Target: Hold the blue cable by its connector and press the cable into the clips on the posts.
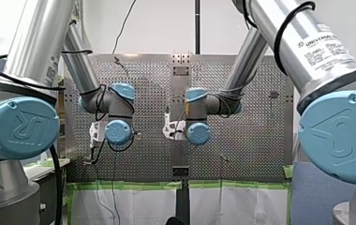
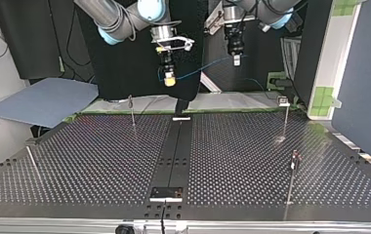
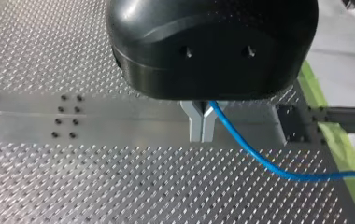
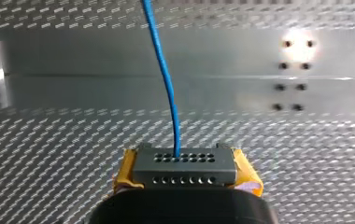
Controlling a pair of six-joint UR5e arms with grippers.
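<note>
The blue cable (image 2: 203, 68) hangs in a shallow sag between both grippers, high above the far side of the perforated table (image 2: 91, 161). In the right wrist view my right gripper (image 4: 185, 179) is shut with its yellow pads (image 4: 125, 172) on the dark, many-holed connector (image 4: 185, 168), and the cable (image 4: 164, 79) leaves it ahead. My left gripper (image 3: 202, 135) has its metal fingers shut on the cable (image 3: 259, 161), which trails off to one side. In the top view my right gripper (image 2: 170, 80) is at centre-left and my left gripper (image 2: 236, 61) is right of it. Thin posts (image 2: 132, 109) (image 2: 285, 117) (image 2: 292, 175) stand below.
A dark centre rail (image 2: 174, 151) runs along the table to a small block (image 2: 166, 193) at the near edge. One more thin post (image 2: 33, 163) leans at the top view's left. A grey-blue board (image 2: 42, 100) lies beyond the table's left corner; a blue partition (image 2: 364, 83) stands at the right.
</note>
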